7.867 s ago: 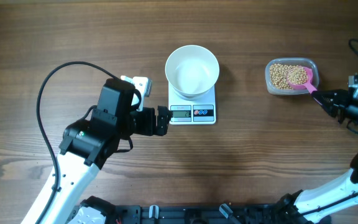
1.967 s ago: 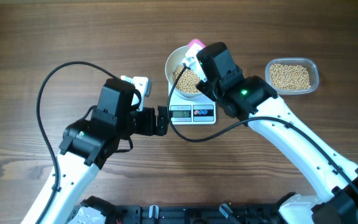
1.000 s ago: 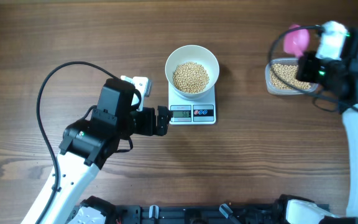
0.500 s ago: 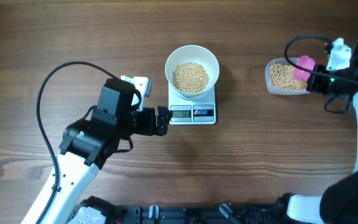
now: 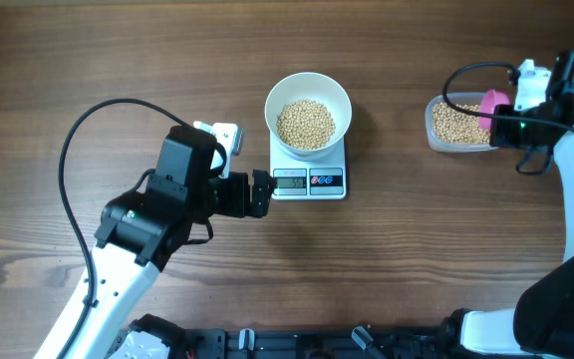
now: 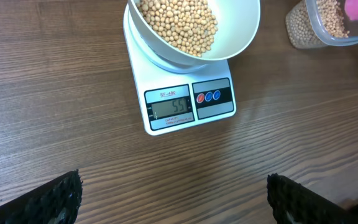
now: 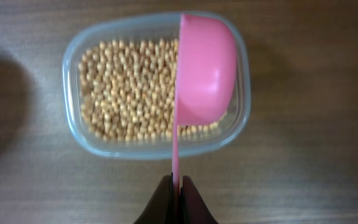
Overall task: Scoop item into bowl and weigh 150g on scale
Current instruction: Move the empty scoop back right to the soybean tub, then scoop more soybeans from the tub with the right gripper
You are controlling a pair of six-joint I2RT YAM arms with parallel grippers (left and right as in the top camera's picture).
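The white bowl (image 5: pixel 308 113) sits on the white scale (image 5: pixel 308 181) and holds a heap of tan beans (image 5: pixel 306 124); the left wrist view shows the same bowl (image 6: pixel 235 37), beans (image 6: pixel 179 25) and scale (image 6: pixel 188 106) with its display lit. My left gripper (image 5: pixel 260 193) hovers open just left of the scale, with only bare wood between its fingertips (image 6: pixel 55 199). My right gripper (image 7: pixel 176 186) is shut on the thin handle of the pink scoop (image 7: pixel 205 68), which is held on edge over the clear tub (image 7: pixel 73 93) of beans (image 7: pixel 126 87) at the far right.
The clear tub (image 5: pixel 433 128) lies well right of the scale, with the pink scoop (image 5: pixel 493 106) over its right end. A black cable (image 5: pixel 83 130) loops over the table at the left. Bare wooden tabletop (image 5: pixel 407 249) stretches in front of the scale.
My right arm has brought the pink scoop back over the tub's right end. The left arm, bowl and scale have not moved.
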